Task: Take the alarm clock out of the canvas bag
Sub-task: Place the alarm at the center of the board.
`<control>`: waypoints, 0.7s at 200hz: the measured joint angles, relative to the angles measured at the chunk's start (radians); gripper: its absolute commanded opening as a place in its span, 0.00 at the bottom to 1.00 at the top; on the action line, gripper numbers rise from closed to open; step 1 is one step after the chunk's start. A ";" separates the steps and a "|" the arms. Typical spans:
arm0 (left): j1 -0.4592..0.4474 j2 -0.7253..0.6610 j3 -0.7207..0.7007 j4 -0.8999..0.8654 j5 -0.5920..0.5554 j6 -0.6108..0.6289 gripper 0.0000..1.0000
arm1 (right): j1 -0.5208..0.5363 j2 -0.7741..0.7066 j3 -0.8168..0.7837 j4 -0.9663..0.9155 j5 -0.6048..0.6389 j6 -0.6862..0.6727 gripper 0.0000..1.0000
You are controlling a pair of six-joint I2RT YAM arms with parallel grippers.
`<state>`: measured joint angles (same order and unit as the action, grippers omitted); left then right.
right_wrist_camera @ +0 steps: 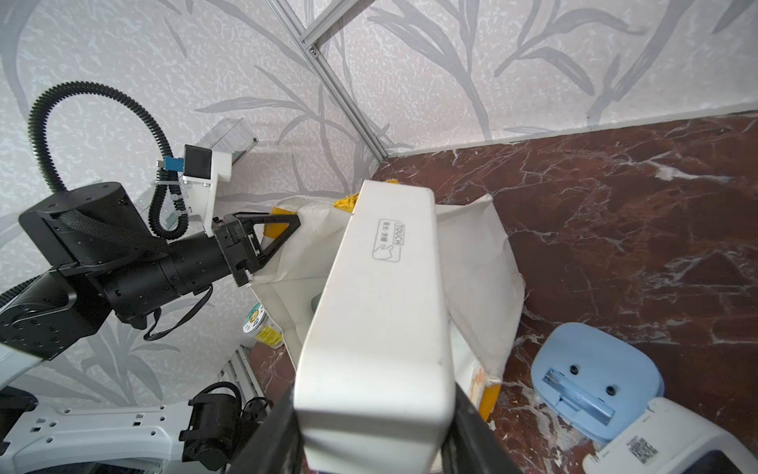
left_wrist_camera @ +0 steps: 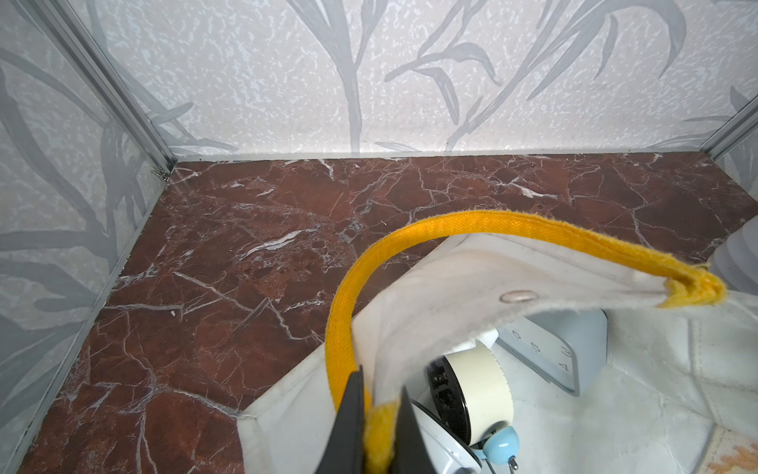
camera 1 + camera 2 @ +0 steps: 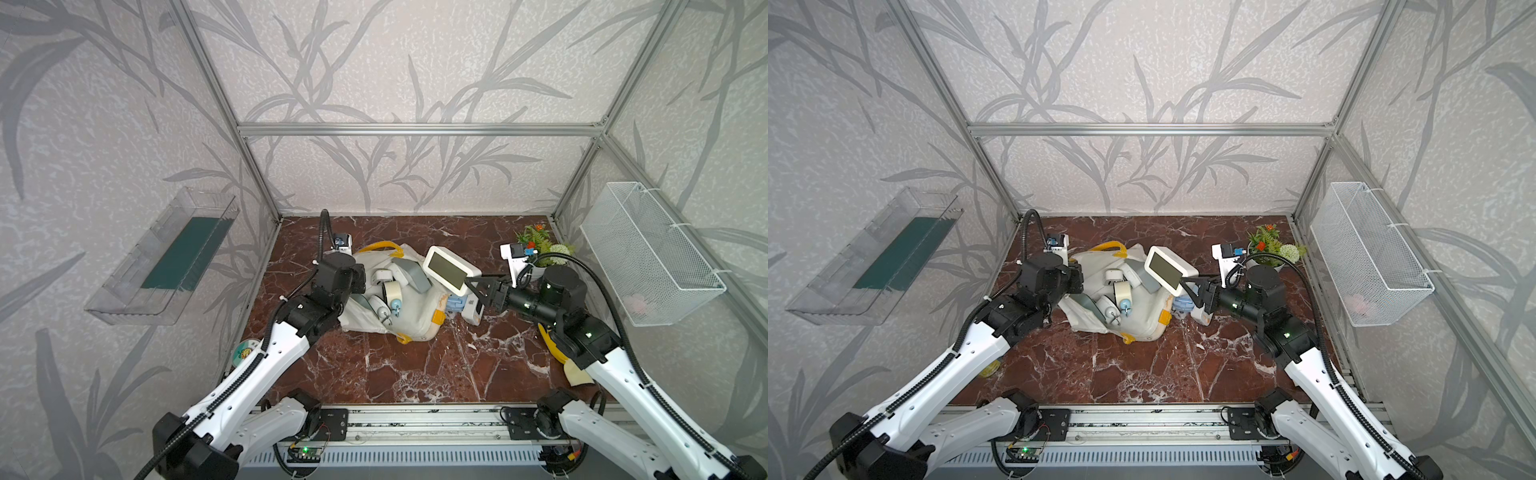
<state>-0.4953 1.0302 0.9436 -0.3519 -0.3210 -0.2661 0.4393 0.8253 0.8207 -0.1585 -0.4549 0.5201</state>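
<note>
**White alarm clock in my right grip at the bag's corner**

The alarm clock [image 3: 448, 270], white with a dark screen, sits tilted over the 2 o'clock corner of the canvas bag [image 3: 415, 320] in both top views. My right gripper [image 3: 470, 286] is at the clock's 4 o'clock. Its jaws are half spread and clamped on the clock's end, one finger on each side of the casing. My left gripper [image 2: 379, 414], at the bag's 9 o'clock, is pinched tight on the yellow handle [image 2: 492, 219]. A blue clock [image 1: 594, 381] lies just beside the bag at 3 o'clock.
</note>
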 measured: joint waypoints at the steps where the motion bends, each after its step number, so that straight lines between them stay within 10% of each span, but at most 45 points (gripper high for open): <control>1: 0.000 0.000 0.000 0.000 0.000 0.000 0.00 | -0.001 0.000 0.000 0.000 0.000 0.000 0.31; 140: 0.000 0.000 0.000 0.000 0.000 0.000 0.00 | -0.094 0.183 0.034 -0.055 0.048 -0.104 0.32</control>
<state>-0.4950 1.0302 0.9436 -0.3523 -0.3210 -0.2657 0.3450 1.0080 0.8551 -0.2138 -0.4072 0.4160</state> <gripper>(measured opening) 0.082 0.492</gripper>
